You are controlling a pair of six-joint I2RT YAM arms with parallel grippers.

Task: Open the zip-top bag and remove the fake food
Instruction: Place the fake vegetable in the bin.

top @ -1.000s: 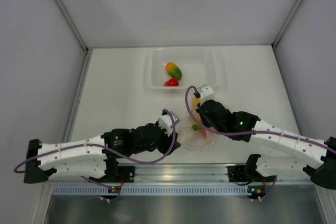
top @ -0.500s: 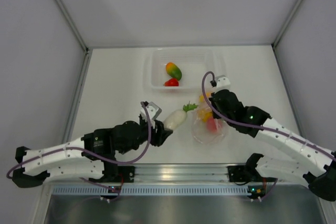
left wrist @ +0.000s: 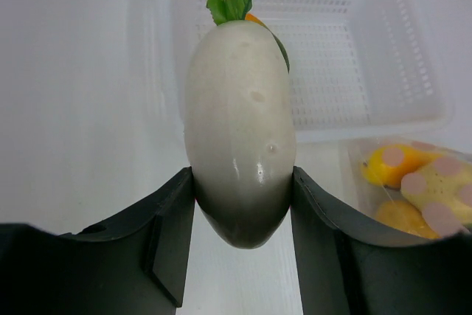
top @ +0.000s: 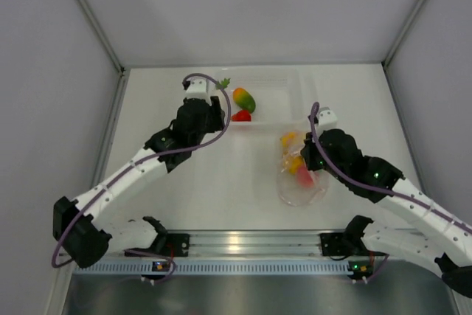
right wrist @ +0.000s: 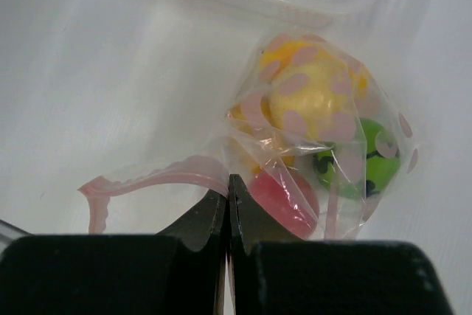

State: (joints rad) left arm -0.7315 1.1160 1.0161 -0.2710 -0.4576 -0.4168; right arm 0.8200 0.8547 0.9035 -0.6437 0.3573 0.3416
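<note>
White table point(top: 162, 182) — left hand point(left wrist: 242, 182) clasps radish point(left wrist: 237, 108), right hand point(right wrist: 228, 191) pinches zip-top bag point(right wrist: 310, 138).

Nothing here can be read: no words, numbers, brand names or signs on anything in any of the views. The only printed marks are plain pink oval spots on the clear zip-top bag point(right wrist: 296, 102), and they form no letters.
</note>
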